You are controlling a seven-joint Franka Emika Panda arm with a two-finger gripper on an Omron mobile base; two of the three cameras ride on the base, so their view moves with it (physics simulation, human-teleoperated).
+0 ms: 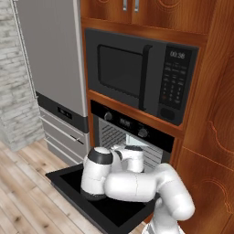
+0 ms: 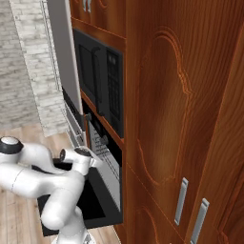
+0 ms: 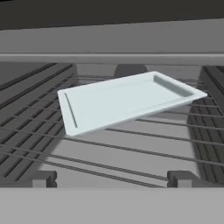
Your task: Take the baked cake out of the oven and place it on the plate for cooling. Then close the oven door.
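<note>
Oven door [image 1: 114, 212] dropped flat, arm reaching into oven [image 1: 132, 137]. Fingers [image 3: 43, 178] spread wide, gripping nothing, facing pale tray [image 3: 124, 101] lying skewed on wire rack [image 3: 131, 146].

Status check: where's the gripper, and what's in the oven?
Gripper open, holding nothing, at the oven mouth. Oven door down. Pale baking tray on the wire rack, askew; no cake visible on it. Nothing between fingers and tray.

The oven [image 1: 132, 132] sits under a black microwave [image 1: 141, 77] in wooden cabinetry, and its oven door [image 1: 114, 208] hangs dropped open and flat. The white arm [image 1: 132, 183] bends over the door toward the cavity. A grey fridge [image 1: 55, 55] stands to the left.
</note>
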